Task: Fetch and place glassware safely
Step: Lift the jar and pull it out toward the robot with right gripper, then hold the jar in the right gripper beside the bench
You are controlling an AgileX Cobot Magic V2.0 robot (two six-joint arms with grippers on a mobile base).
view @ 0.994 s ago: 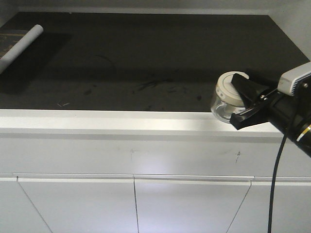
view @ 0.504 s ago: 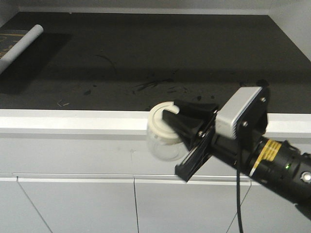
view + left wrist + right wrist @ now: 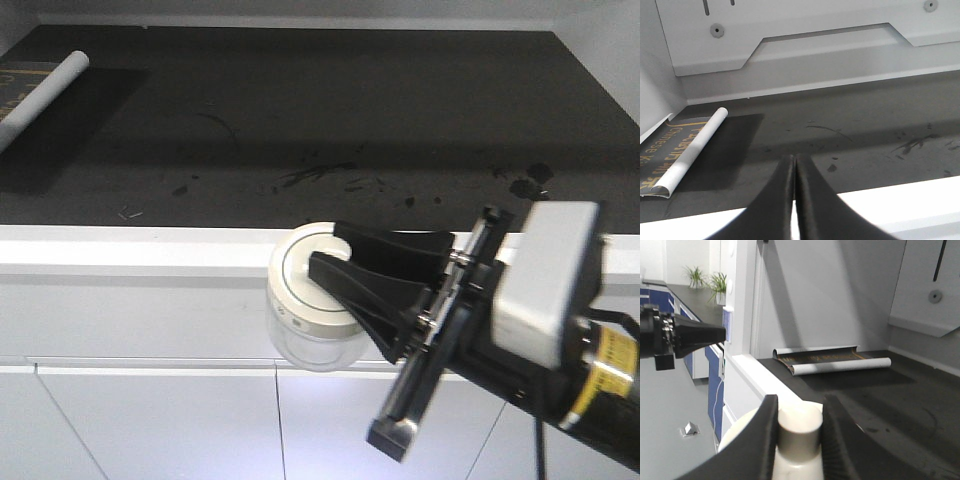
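The dark worktop (image 3: 300, 110) fills most of the upper half of my front view. A white ledge (image 3: 120, 252) runs along its near edge, and white cabinet doors (image 3: 150, 420) sit below that. The right arm (image 3: 590, 390) comes in from the lower right of that view, with a silver box-shaped housing (image 3: 545, 285) on its wrist.

The right gripper (image 3: 328, 247) is pinching the jar (image 3: 305, 345). The jar is off the dark surface, and from the front I see it against the ledge and the top of the cabinet doors. It looks roughly upright. Its clear glass body hangs under the round cream-white lid (image 3: 295, 290), which has tiny dark marks on its rim.

Through the right wrist camera, the two black fingers (image 3: 765, 440) sit on either side of the small central knob (image 3: 800, 432), touching it. I can't see the glass body from there.

The left gripper (image 3: 793, 161) carries nothing. Its two dark fingers are pressed together into one point, with only a hairline seam between them. It sits over the near edge of the worktop and points toward the back wall.

At the far left of the surface, well apart from the jar, lies a white tube (image 3: 45, 85). In the left wrist view, a dark sheet with gold lettering (image 3: 665, 142) lies right against it. Faint scuffs (image 3: 320, 175) mark the middle of the worktop.
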